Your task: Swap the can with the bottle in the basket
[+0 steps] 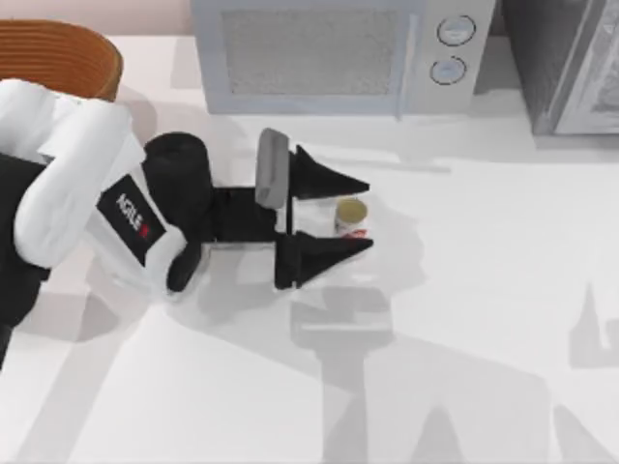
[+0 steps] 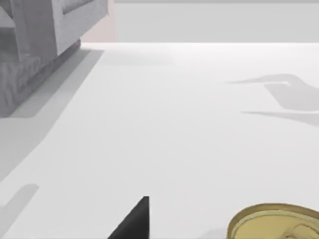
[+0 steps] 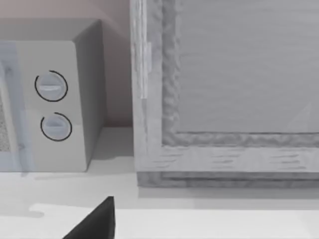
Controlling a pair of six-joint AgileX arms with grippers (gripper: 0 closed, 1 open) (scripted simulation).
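Near the white tabletop's (image 1: 484, 290) centre, the small white cylindrical can with red print and gold-olive top (image 1: 351, 217) stands upright, long axis vertical, between the left gripper's (image 1: 363, 215) spread black fingers (image 1: 324, 253). Left wrist view adds the can's gold lid with pull tab. Top view shows the tan woven wicker basket (image 1: 58, 53) at far left, a grey microwave (image 1: 329, 53), and "AGILE" lettering on the arm. Right gripper: finger state cannot be told.

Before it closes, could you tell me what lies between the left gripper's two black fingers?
The small white can with red print stands between them, per the top view.
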